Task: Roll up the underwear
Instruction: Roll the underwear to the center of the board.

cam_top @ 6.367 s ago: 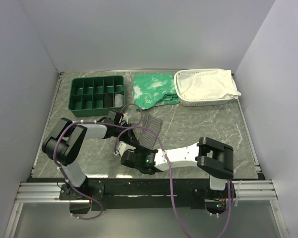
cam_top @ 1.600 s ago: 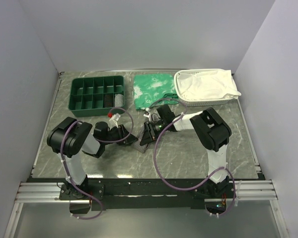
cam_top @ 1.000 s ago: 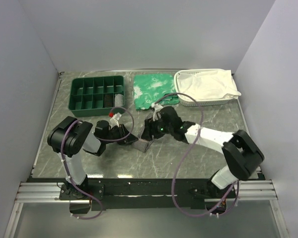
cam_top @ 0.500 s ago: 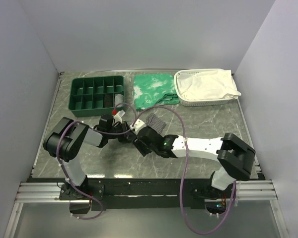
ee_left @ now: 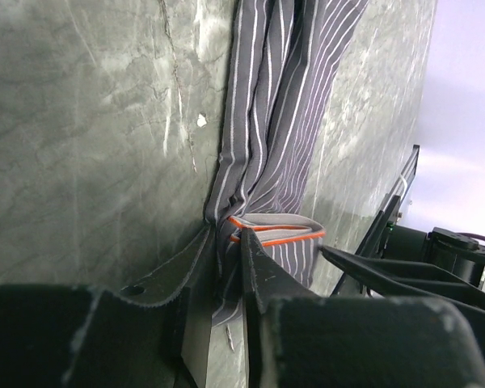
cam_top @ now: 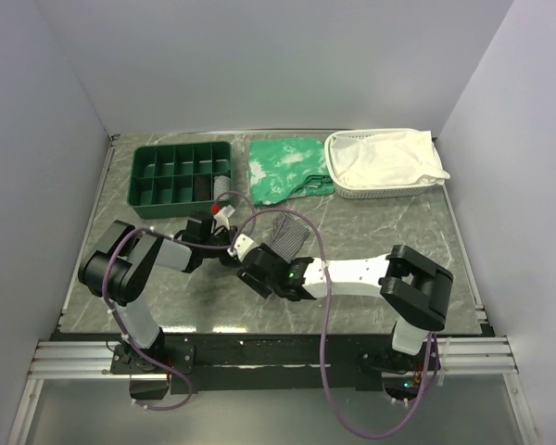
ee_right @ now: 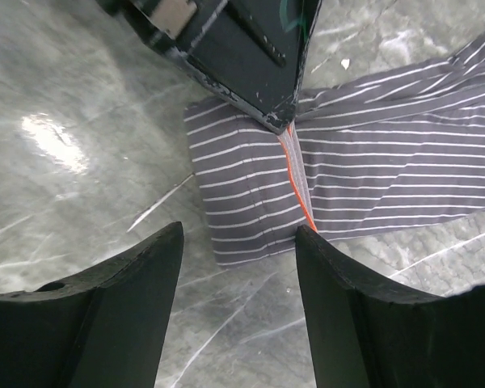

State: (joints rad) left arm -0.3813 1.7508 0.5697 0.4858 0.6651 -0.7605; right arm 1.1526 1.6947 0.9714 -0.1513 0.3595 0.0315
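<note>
Left end effector (ee_left: 226, 246) pinches the underwear (ee_left: 267, 105) by its edge; right end effector (ee_right: 238, 242) hovers spread above.

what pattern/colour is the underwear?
The underwear is dark grey with thin white pinstripes, plus an orange trim line at the fold. Clearest in the right wrist view.

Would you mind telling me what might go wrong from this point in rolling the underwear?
1. The left claw pinches only a thin fold of the underwear beside the orange-trimmed waistband. The soft fabric may slip free if it is pulled.
2. The right claw hangs open over that same end, close to the left claw's fingers. Descending or closing there might strike them.
</note>
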